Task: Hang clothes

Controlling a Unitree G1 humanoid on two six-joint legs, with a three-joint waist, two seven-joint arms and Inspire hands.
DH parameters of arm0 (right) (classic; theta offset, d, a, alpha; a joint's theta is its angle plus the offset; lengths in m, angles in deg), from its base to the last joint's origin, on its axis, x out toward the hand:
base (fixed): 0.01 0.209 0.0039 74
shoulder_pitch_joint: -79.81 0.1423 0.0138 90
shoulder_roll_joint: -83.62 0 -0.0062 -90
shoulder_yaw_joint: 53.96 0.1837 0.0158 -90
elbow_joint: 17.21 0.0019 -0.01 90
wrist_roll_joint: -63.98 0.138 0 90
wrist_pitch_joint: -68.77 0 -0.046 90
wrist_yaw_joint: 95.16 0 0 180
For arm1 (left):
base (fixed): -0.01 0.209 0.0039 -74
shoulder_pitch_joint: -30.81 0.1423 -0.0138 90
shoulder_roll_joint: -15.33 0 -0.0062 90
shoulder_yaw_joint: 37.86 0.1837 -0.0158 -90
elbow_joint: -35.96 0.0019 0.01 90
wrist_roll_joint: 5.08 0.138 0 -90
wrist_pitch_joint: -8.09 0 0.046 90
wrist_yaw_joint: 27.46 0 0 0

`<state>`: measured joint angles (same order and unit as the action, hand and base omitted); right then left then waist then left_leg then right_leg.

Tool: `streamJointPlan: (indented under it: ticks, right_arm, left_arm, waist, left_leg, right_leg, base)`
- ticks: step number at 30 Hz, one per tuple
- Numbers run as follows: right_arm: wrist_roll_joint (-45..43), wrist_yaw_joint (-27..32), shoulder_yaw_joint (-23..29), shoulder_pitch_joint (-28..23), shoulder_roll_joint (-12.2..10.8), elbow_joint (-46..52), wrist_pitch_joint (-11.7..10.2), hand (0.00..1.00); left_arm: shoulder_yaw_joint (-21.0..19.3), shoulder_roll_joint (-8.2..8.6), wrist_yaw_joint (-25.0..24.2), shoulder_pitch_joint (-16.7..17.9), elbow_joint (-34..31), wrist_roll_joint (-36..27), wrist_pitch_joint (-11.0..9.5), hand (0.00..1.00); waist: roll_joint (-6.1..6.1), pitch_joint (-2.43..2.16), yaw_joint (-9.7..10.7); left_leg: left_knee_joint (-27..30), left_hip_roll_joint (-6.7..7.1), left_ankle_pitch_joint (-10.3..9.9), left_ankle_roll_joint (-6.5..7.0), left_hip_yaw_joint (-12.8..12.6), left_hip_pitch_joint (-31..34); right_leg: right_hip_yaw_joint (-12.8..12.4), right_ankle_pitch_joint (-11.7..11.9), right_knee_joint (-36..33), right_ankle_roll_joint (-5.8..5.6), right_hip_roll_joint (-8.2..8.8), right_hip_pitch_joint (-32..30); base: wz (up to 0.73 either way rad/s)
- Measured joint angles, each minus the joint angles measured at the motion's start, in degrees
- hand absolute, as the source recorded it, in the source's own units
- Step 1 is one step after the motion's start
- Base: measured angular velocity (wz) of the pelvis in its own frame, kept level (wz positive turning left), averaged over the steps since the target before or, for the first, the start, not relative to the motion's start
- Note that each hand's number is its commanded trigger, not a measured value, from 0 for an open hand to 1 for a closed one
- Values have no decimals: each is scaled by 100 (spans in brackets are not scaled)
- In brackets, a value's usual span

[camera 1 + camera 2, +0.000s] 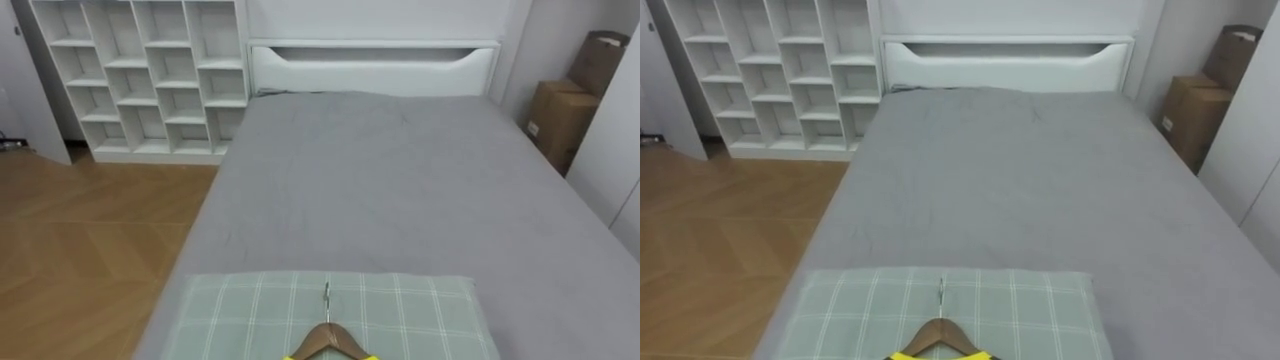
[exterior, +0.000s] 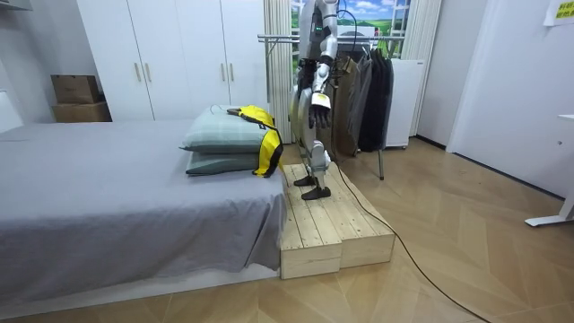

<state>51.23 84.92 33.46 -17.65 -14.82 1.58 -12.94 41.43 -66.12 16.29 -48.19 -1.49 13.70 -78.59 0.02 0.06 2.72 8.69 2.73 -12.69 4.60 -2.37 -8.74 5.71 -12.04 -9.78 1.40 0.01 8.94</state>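
Hanger (image 1: 327, 337) with yellow garment (image 2: 266, 149) lies on pillow (image 1: 240, 310), at 6 o'clock in eye view. Left hand (image 2: 320, 106) hangs at hip; fingers are open.

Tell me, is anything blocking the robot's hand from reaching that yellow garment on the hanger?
Nothing visible does. The yellow garment on its brown wooden hanger lies on top of the green checked pillows at the grey bed's end, directly before the robot. Its left hand hangs beside its hip, with open air between.
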Motion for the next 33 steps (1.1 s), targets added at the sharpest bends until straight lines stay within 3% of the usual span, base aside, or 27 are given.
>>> streamJointPlan:
  ticks: [4,9,14,23,28,33]
  right_arm:
    - [-141,-1,5,15,2,23,-55,0]
    - [-328,-24,0,61,19,28,-129,0]
    - [-318,-33,-10,113,85,26,-122,0]
    - [-330,-162,-46,119,101,20,-76,0]
    - [-328,-200,-45,135,99,19,-81,0]
    - [-334,-202,-52,123,100,19,-73,0]
  left_arm:
    - [73,-5,179,-18,-454,654,-96,0]
    - [444,-32,352,17,-1128,1583,-187,0]
    - [898,-85,453,-27,-1314,1806,-200,0]
    - [1040,-87,419,-20,-1312,2095,-190,0]
    - [1109,-101,291,-22,-1239,2148,-188,0]
    - [1429,-98,84,-29,-1210,2503,-76,0]
  waist:
    - [18,8,87]
    - [-3,-3,163]
    - [-28,-6,197]
    - [-97,-6,248]
    - [-69,-3,348]
    - [-3,-8,370]
  left_leg:
    - [2,0,0,0,21,28]
    - [0,2,0,0,21,42]
    - [-11,2,0,0,-7,6]
    - [-3,-2,1,-1,-55,-26]
    - [-12,-2,0,-1,-59,-47]
    - [-13,-5,0,-1,-72,-49]
  right_leg:
    - [27,0,0,0,-3,-13]
    - [43,0,-1,0,-2,-32]
    - [-23,0,3,0,-9,-12]
    - [-90,3,1,0,-17,0]
    - [-82,5,3,-2,-16,-4]
    - [-80,7,5,-3,-16,-14]
  base:
    - [2]
    - [0]
    - [-3]
    - [-3]
    - [0]
    - [0]
